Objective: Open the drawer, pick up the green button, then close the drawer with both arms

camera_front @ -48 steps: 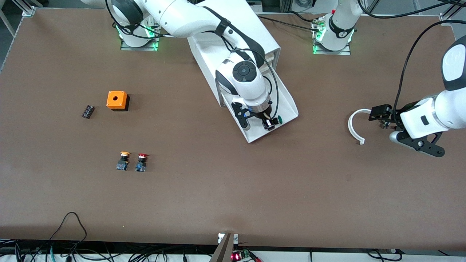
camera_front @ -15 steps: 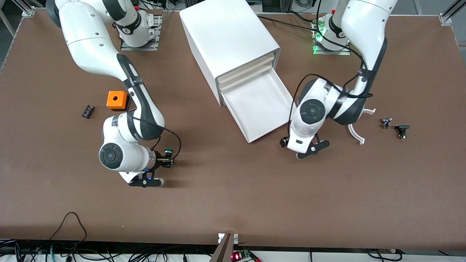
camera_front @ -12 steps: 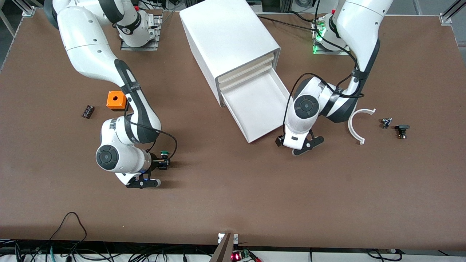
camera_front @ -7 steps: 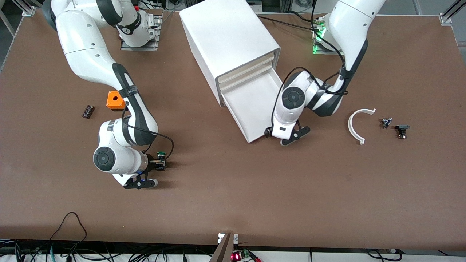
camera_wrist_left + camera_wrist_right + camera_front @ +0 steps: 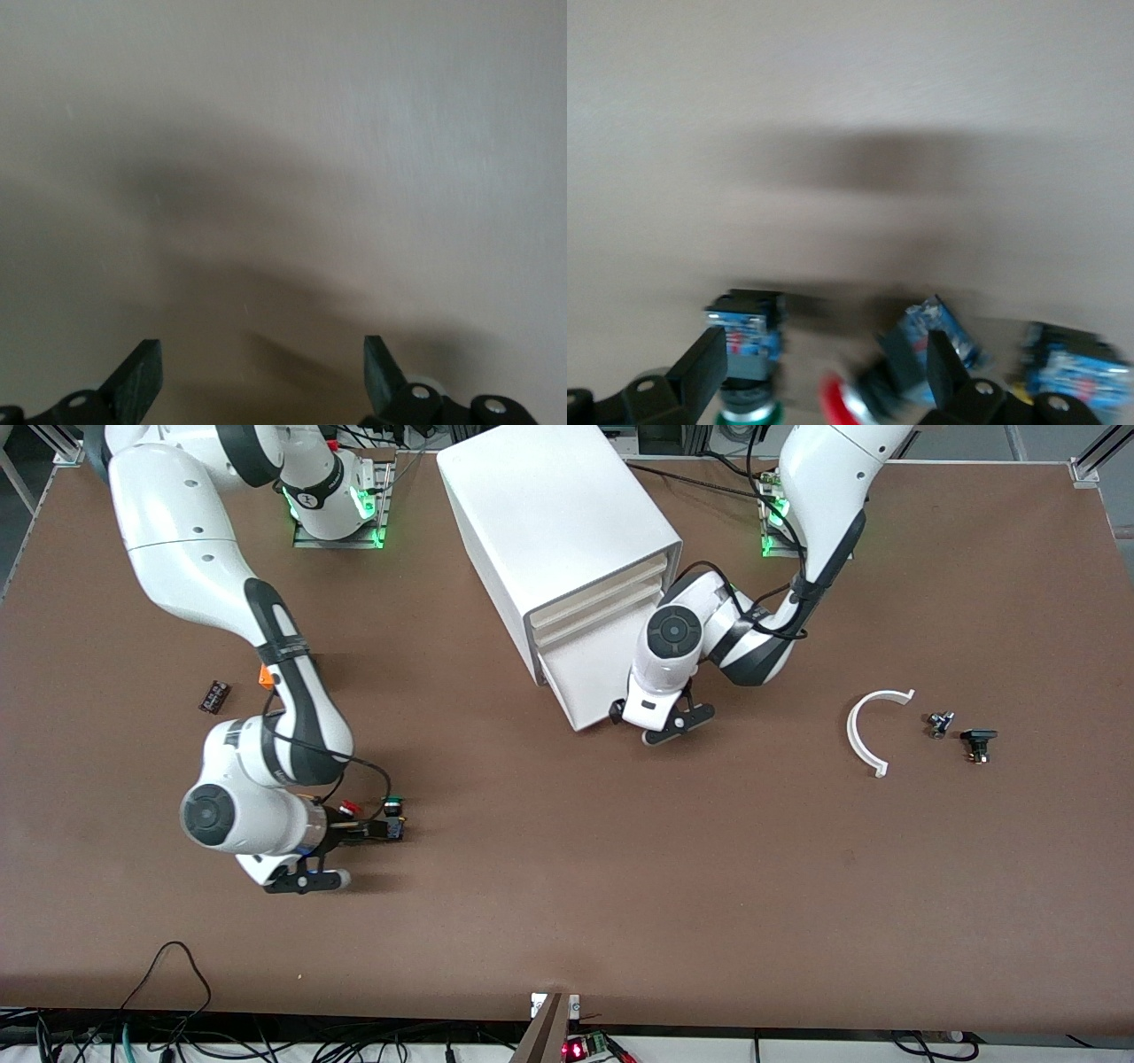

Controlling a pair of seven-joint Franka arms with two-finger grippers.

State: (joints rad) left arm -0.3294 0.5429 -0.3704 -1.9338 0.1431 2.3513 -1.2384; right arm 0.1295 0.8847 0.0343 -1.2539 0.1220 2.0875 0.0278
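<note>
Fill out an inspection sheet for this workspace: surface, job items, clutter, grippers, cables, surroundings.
Surface: brown table, bare in the middle.
Job's things: drawer partly open in the white cabinet; green button on the table beside the red button.
Clutter: orange box, black block, white curved piece, two small black parts.
Grippers: right gripper open by the buttons; left gripper open at the drawer front.
Cables: black cable at the table's near edge.
Surroundings: metal frame rails at the far corners, small board with a red light past the near edge.
</note>
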